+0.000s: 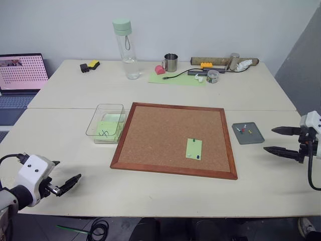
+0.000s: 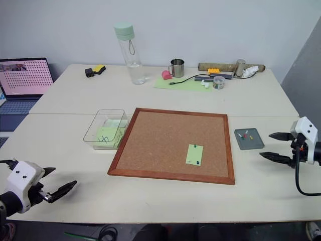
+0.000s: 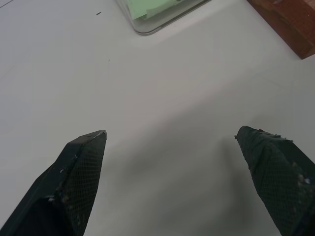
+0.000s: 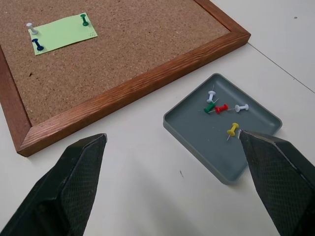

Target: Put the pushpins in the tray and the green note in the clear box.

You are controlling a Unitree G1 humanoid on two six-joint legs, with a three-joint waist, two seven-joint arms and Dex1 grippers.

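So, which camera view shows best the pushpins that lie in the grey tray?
The right wrist view: the tray sits close, and its five pushpins (two white, green, red, yellow) can be counted. Both eye views show the tray far off with tiny specks. The left wrist view faces elsewhere.

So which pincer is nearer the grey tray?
Right. The right pincer hovers open just beside the grey tray; the left pincer is far across the table, beyond the cork board.

Each arm ends in a white, rounded plastic wrist housing dotted with small dark screws. From it extends the left gripper (image 1: 67,185) and right gripper (image 1: 281,140): two tapered black fingers with cross-hatched texture. Black cables loop beside both wrists.
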